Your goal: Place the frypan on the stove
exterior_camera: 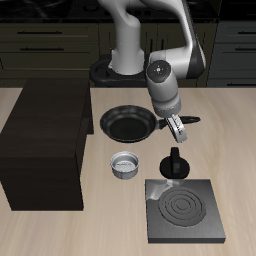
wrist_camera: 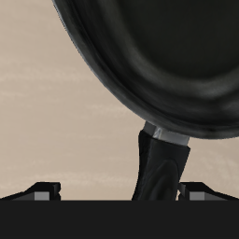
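Observation:
The frypan (exterior_camera: 128, 122) is a round black shallow pan resting on the table beside the cabinet, with its handle pointing toward my gripper (exterior_camera: 176, 129). In the wrist view the frypan (wrist_camera: 159, 56) looms large and its handle (wrist_camera: 159, 168) runs down between my fingertips (wrist_camera: 42, 190). The gripper (wrist_camera: 121, 191) is open, with the jaws wide apart on either side of the handle and not touching it. The stove (exterior_camera: 185, 210) is a flat dark grey square plate with a ring burner near the table's front edge, with nothing on it.
The stove's black round knob (exterior_camera: 173, 163) stands between the frypan and the stove's plate. A small silver-grey bowl (exterior_camera: 125, 165) sits in front of the frypan. A large dark brown cabinet (exterior_camera: 45, 145) fills the table beside them.

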Motion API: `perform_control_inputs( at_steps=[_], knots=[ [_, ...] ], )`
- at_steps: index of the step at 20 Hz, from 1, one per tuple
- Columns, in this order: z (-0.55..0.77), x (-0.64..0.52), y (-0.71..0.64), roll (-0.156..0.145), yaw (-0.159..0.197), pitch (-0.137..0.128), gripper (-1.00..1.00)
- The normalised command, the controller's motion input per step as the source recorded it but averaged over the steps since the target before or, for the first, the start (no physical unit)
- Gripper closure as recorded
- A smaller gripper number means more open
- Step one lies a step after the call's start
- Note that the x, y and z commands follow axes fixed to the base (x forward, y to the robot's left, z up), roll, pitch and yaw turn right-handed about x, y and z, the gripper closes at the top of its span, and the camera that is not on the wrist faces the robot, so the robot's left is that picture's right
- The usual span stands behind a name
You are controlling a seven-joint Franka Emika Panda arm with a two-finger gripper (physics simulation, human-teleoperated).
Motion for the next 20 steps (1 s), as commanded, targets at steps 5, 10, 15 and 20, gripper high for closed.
perform_control_inputs(
  at_steps=[5, 10, 15, 20],
  knots=[
    [-0.28, -0.16, -0.19, -0.05, -0.026, 0.055, -1.0],
    [-0.03, -0.3, -0.03, -0.029, 0.028, -0.035, -1.0],
    [-0.1, -0.24, 0.05, 0.04, -0.021, 0.017, -1.0],
    [0.05, -0.08, 0.0, -0.006, 0.014, -0.017, -1.0]
  ],
)
